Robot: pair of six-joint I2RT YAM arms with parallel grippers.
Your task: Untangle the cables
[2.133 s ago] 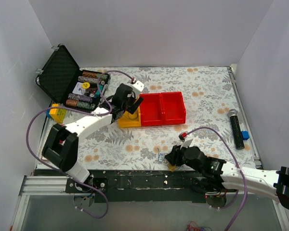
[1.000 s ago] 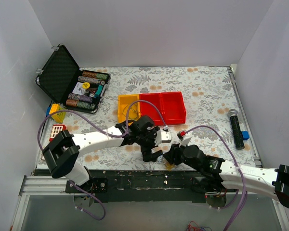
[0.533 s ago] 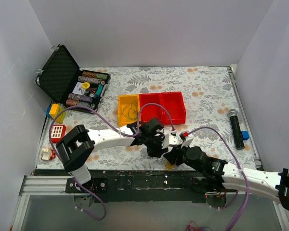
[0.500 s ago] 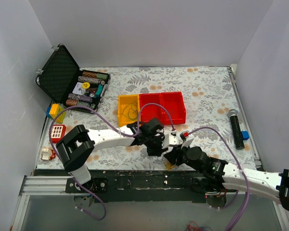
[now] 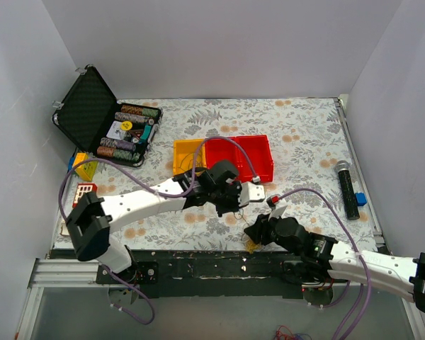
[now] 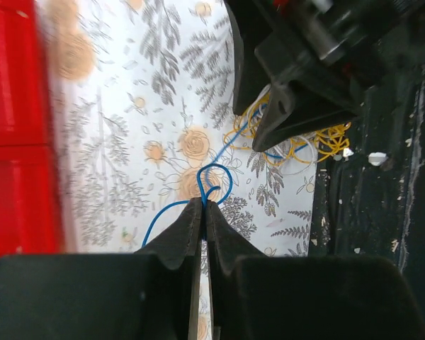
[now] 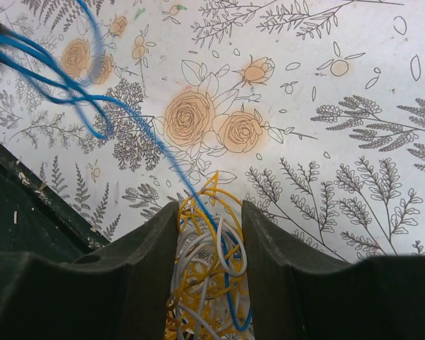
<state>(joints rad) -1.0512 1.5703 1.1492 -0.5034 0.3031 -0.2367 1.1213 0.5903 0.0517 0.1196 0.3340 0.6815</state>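
The left pincer (image 6: 202, 207) is shut tight on the blue cable (image 6: 230, 185). That cable makes a small loop just past the pincer's tips. The right pincer (image 7: 209, 212) is partly closed around the bunch of cables (image 7: 205, 265) and grips it. The bunch fills the gap in the pincer from side to side. The two pincers are near each other, close to the near edge of the counter (image 5: 304, 134), which has leaves and flowers printed on it. At the far left corner sits an open black case (image 5: 85, 106) with rows of round chips (image 5: 127, 131) inside. In the middle is a red box (image 5: 271, 161), and a yellow box (image 5: 178, 146) touches its left side. Near the right edge lies a black microphone (image 5: 348, 190). The bunch of cables is yellow, white and blue, all mixed up. It lies on the counter right at the near edge, beside the dark rail (image 5: 198, 265). The blue cable runs out of the bunch and across the counter to the left pincer
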